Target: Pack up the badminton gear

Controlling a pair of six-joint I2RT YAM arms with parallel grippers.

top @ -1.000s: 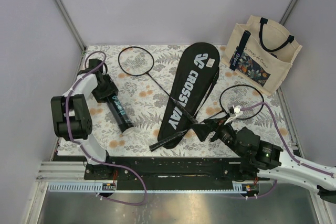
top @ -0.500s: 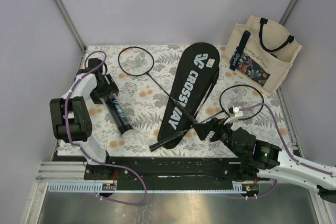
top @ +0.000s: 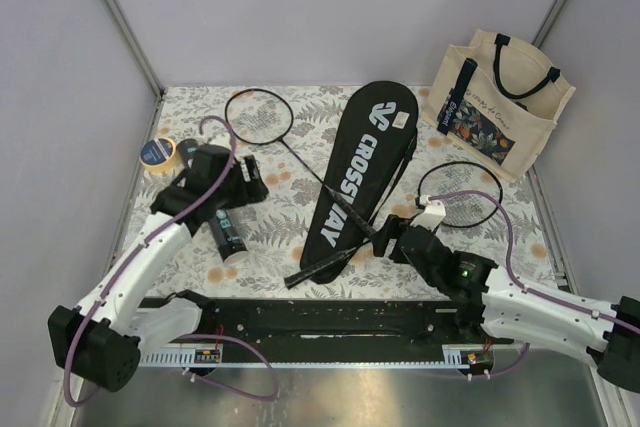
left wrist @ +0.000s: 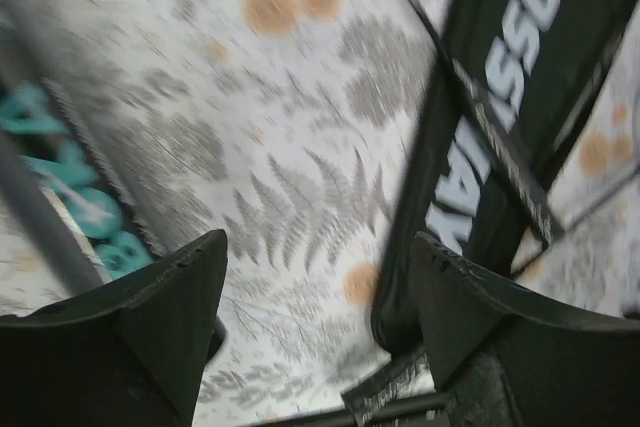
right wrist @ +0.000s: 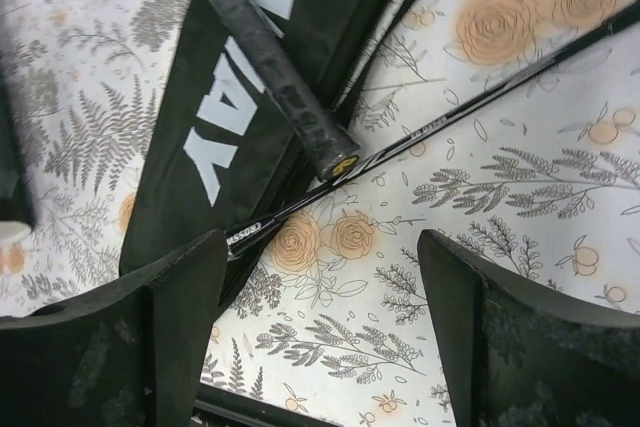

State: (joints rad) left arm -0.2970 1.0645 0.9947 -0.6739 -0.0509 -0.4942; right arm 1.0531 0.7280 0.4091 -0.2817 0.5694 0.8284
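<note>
Entry: 2 rackets (top: pixel 300 154) crossed over CROSSWAY bag (top: pixel 362 162); tube (top: pixel 228 234) at left; nothing packed. Left gripper (left wrist: pixel 315 257) and right gripper (right wrist: pixel 320 247) open, empty. Next, probably: right gripper lowers onto racket handle (right wrist: pixel 275 77).

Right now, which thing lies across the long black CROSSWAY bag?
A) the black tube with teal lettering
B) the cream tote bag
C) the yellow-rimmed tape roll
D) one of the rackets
D: the racket runs slantwise over the bag, with its wrapped grip resting on the bag's narrow end.
</note>
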